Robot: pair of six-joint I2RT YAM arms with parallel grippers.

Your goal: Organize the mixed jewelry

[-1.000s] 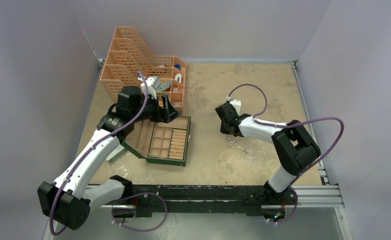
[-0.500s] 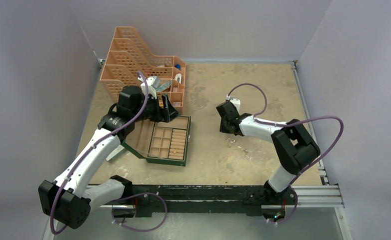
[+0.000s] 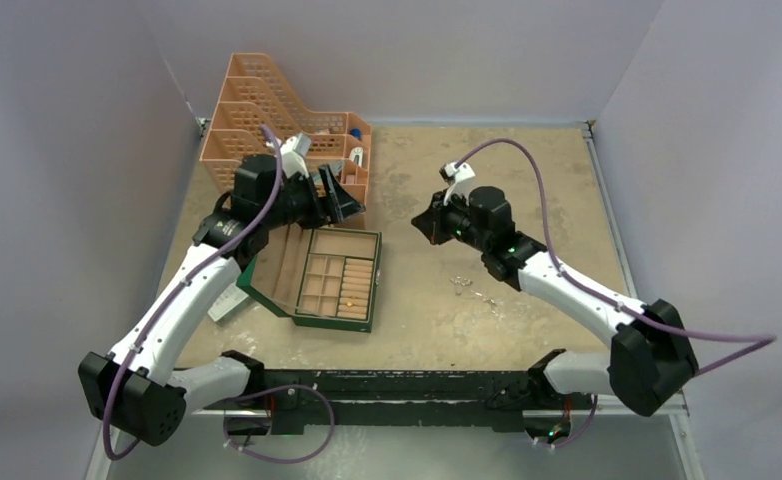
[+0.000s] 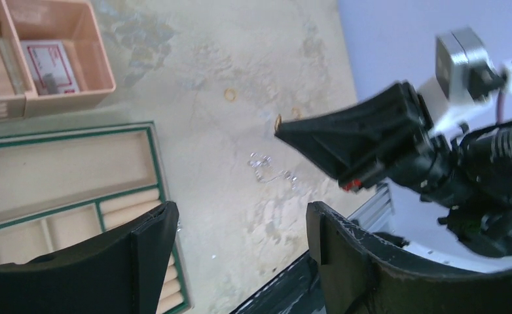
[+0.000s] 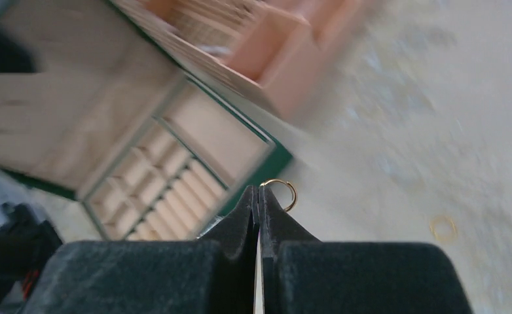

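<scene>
Pinching a thin gold ring [image 5: 281,190] tight in the right pincer [image 5: 258,196], up in the air right of the box [image 3: 362,322]. Holding the left pincer [image 4: 240,229] wide open and empty by the box's back edge. Can see more rings [image 4: 230,95] and silver chain bits [image 4: 270,171] on the table [image 3: 527,180] right of the box.

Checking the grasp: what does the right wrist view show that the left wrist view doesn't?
Only right wrist: the jewelry box's open lid. Only left wrist: small silvery chain pieces on the tan tabletop, and the open left gripper. Both: the right gripper with black fingers pressed together, pinching the thin gold ring, the green compartmented jewelry box, a loose gold ring.
</scene>
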